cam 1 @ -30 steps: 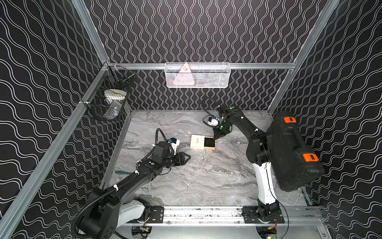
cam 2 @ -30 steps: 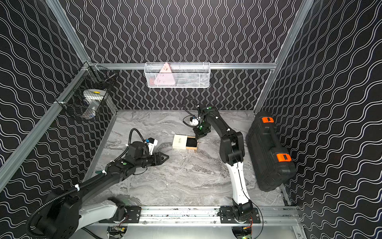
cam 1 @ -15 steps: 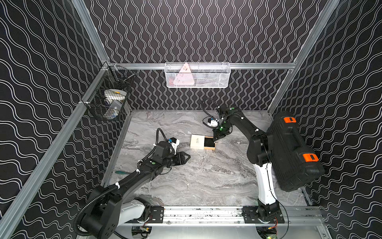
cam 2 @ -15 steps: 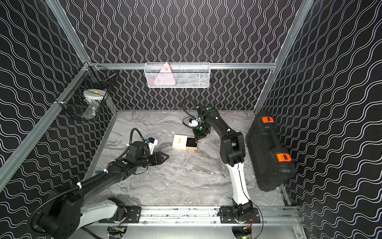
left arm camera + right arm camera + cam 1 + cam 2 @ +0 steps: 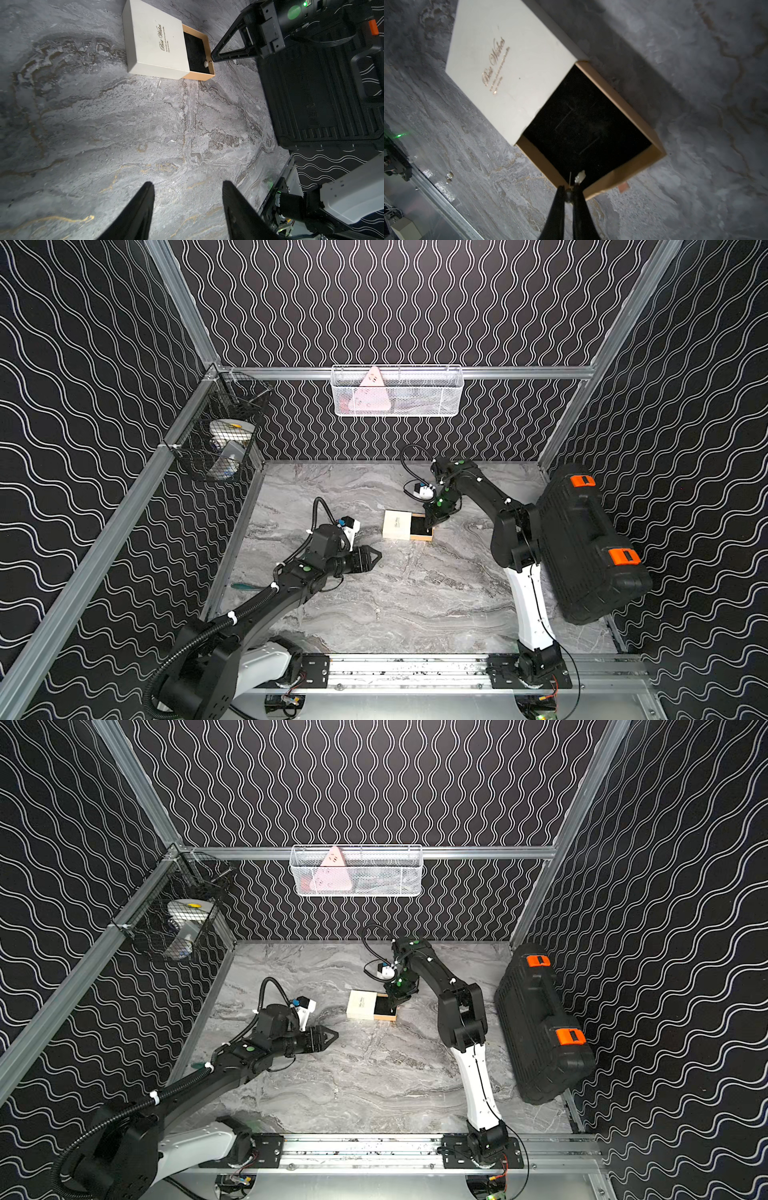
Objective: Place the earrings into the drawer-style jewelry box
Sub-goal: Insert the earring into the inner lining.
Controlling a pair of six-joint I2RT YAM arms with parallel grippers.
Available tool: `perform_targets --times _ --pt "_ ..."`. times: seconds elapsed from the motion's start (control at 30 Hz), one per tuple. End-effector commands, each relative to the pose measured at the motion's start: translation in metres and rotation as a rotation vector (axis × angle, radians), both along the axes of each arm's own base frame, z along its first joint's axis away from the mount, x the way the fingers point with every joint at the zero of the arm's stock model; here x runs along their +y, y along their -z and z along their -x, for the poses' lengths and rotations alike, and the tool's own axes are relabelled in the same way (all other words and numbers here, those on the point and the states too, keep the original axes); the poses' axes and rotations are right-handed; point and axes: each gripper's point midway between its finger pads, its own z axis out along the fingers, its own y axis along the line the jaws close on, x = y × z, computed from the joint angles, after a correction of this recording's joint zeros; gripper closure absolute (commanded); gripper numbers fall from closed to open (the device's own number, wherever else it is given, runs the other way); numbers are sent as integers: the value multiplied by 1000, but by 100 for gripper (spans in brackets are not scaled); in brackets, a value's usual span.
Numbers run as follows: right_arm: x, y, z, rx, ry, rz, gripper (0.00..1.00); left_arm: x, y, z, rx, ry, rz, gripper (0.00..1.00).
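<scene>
Right wrist view: right jaws pinched together on one tiny pale silvery earring (image 5: 580, 176), held over a corner of the tan black-lined cardboard drawer (image 5: 591, 124) pulled out of the flat cream-white jewelry box sleeve (image 5: 508, 72) on the grey marbled tabletop (image 5: 695, 187). Left jaws apart, empty, well away over bare tabletop. Looks mid-task: drawer lining otherwise bare, so release, any second earring, probably shutting the drawer are left.

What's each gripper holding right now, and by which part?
Right gripper pinches an earring by the end opposite its pale stone; left gripper holds nothing.
</scene>
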Motion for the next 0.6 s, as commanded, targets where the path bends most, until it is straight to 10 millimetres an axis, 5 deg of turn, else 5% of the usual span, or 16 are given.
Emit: perform_targets --times 0.0,0.57 --pt "1 2 -1 8 5 0 95 1 -4 -2 -27 8 -17 42" --pt "-9 16 -14 -11 27 88 96 2 -4 -2 -31 9 -22 41"
